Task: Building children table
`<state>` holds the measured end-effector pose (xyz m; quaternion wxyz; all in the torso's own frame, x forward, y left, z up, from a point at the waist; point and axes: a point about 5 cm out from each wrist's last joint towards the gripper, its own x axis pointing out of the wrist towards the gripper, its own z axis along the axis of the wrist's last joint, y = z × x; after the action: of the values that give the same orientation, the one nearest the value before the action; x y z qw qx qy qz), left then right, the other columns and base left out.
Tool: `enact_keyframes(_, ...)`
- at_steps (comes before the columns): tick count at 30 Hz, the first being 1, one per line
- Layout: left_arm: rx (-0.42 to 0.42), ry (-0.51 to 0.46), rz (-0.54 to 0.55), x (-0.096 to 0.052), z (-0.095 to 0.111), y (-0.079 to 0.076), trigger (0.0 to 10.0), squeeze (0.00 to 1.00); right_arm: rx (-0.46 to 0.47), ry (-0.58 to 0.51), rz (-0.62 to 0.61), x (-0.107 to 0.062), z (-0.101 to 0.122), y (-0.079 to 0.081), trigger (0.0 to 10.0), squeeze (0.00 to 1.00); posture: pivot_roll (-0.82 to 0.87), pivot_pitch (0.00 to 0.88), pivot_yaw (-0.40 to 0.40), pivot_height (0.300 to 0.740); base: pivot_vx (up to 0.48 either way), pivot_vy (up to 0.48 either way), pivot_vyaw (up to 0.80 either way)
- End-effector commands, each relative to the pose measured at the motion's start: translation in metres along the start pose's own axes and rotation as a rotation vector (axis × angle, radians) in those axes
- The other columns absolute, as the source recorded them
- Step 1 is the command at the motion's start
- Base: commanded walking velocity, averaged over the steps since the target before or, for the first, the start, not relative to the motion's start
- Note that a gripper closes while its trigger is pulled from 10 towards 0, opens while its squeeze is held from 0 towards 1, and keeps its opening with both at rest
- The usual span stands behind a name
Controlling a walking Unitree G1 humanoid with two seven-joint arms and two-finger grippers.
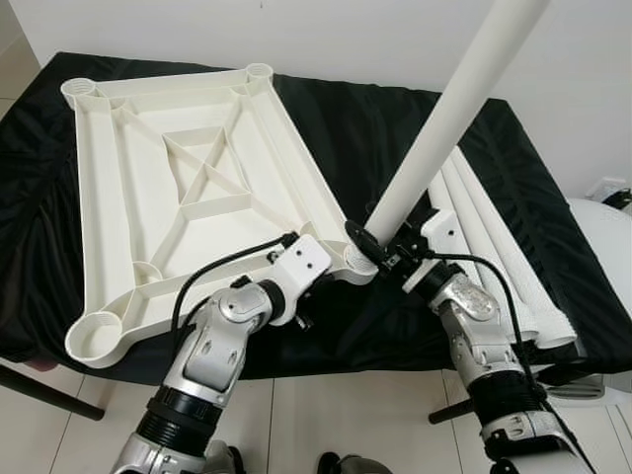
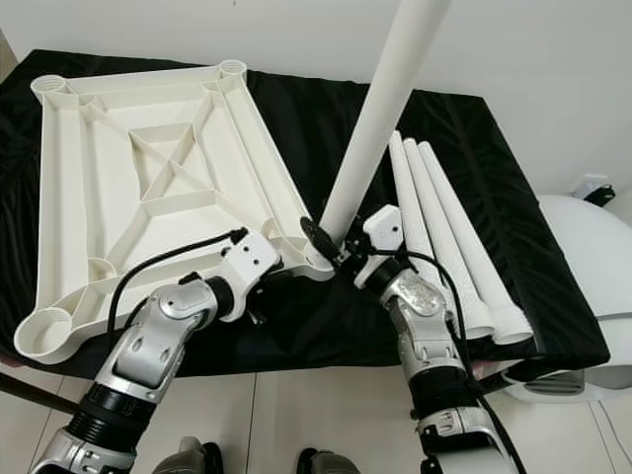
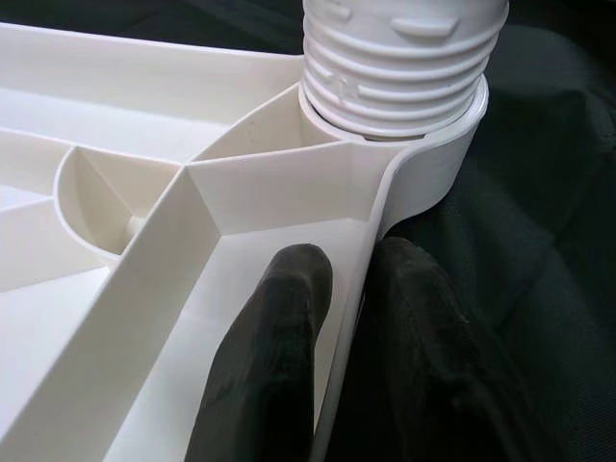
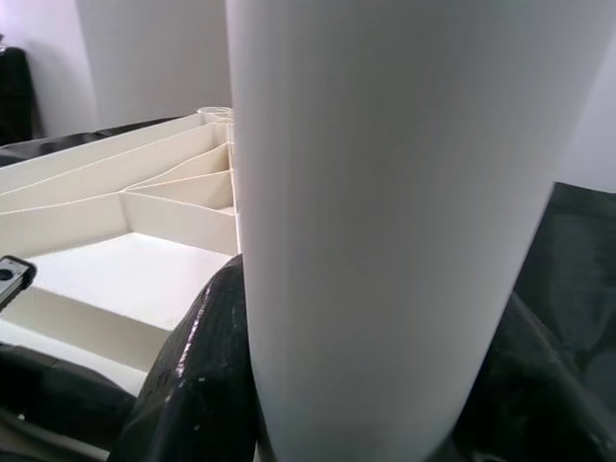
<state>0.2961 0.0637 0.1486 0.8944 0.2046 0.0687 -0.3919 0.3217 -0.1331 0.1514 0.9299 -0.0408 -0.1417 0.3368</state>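
While the right hand clamped its black fingers round the foot of the white leg, that leg stood tilted with its threaded end seated in the near right corner socket of the upturned tabletop on the black-draped desk. The left hand pinched the tabletop's rim just beside that socket, one finger inside the wall, one outside. Doing this well likely meant bringing the leg upright before turning, with the rim held steady. The other three sockets stood empty; three more legs lay on the desk to the right.
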Motion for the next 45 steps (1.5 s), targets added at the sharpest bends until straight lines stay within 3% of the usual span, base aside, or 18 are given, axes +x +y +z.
enact_keyframes(1,0.019,-0.019,0.048,-0.001,0.006,-0.001,10.0,0.00,0.105,0.326,-0.102,-0.038,-0.060,0.005,10.0,0.00,-0.05,0.146,-0.053,0.740,0.000,0.000,0.00)
enact_keyframes(24,0.012,-0.023,0.032,0.000,0.006,-0.009,10.0,0.00,0.098,0.293,-0.276,-0.026,-0.056,0.009,10.0,0.00,-0.05,0.133,-0.056,0.740,0.000,0.000,0.00)
enact_keyframes(27,0.016,-0.020,0.029,0.000,0.005,-0.010,10.0,0.00,0.130,0.223,-0.235,-0.026,-0.045,0.001,10.0,0.00,-0.05,0.130,-0.054,0.740,0.000,0.000,0.00)
enact_keyframes(33,0.016,-0.020,0.028,0.000,0.005,-0.010,10.0,0.00,0.129,0.228,-0.219,-0.026,-0.045,-0.001,10.0,0.00,-0.05,0.129,-0.053,0.740,0.000,0.000,0.00)
enact_keyframes(35,0.016,-0.021,0.026,0.001,0.006,-0.010,10.0,0.00,0.119,0.274,-0.067,-0.032,-0.041,-0.014,10.0,0.00,-0.06,0.136,-0.050,0.740,0.000,0.000,0.00)
enact_keyframes(38,0.016,-0.022,0.026,0.001,0.006,-0.010,10.0,0.00,0.102,0.304,0.031,-0.034,-0.038,-0.020,10.0,0.00,-0.06,0.139,-0.051,0.740,0.000,0.000,0.00)
enact_keyframes(45,0.013,-0.024,0.029,0.001,0.006,-0.009,10.0,0.00,0.091,0.338,0.153,-0.035,-0.034,-0.026,10.0,0.00,-0.06,0.142,-0.053,0.740,0.000,0.000,0.00)
